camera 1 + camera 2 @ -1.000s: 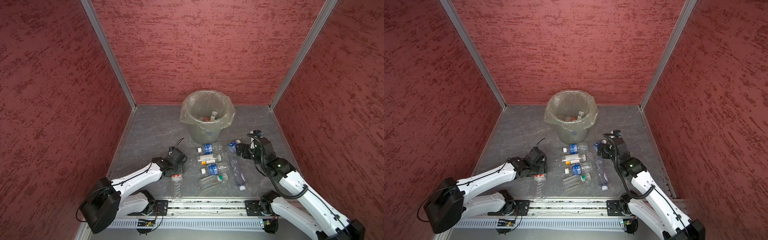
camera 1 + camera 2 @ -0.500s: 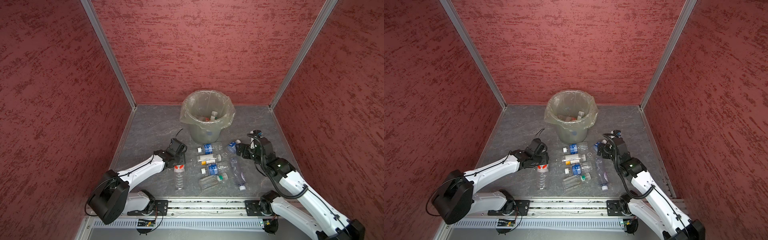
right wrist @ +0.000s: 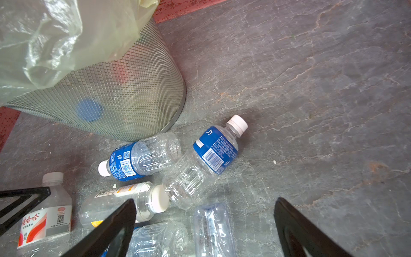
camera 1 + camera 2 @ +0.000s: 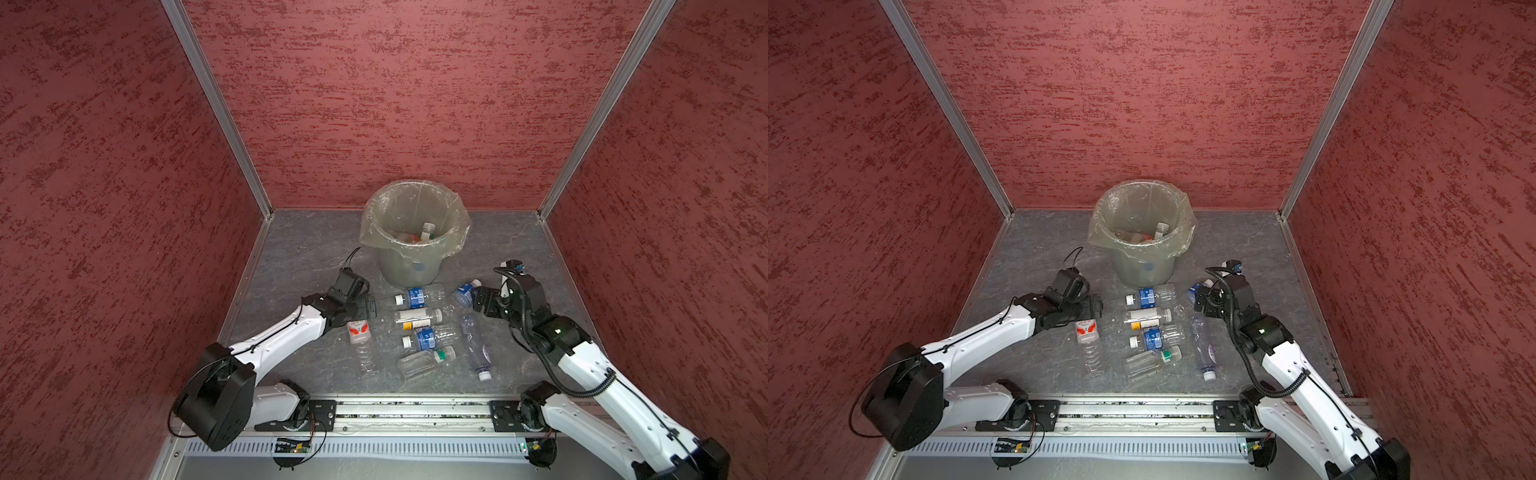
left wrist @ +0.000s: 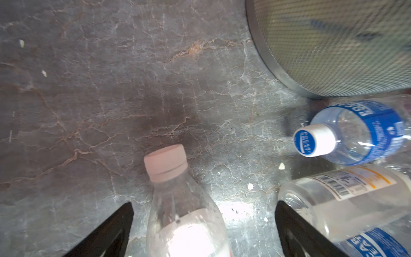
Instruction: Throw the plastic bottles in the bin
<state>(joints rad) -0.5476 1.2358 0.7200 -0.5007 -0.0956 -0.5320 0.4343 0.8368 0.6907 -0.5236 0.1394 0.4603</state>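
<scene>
Lying on the tabletop (image 5: 89,89) between the jaws of the wide-open, empty left gripper (image 5: 203,203), the clear red-and-white-labelled plastic bottle (image 5: 184,227) looks light, thin-walled and slippery, its labelled shoulder probably giving the firmest hold.

Top views: high, near side, looking down over the whole bench (image 4: 299,249). Wrist views: close, low; both show the bin (image 5: 333,44) base.

Left fingers (image 5: 123,214) spread, right fingers (image 3: 124,213) spread

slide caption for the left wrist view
Open left gripper either side of a white-capped bottle lying near the mesh bin.
</scene>
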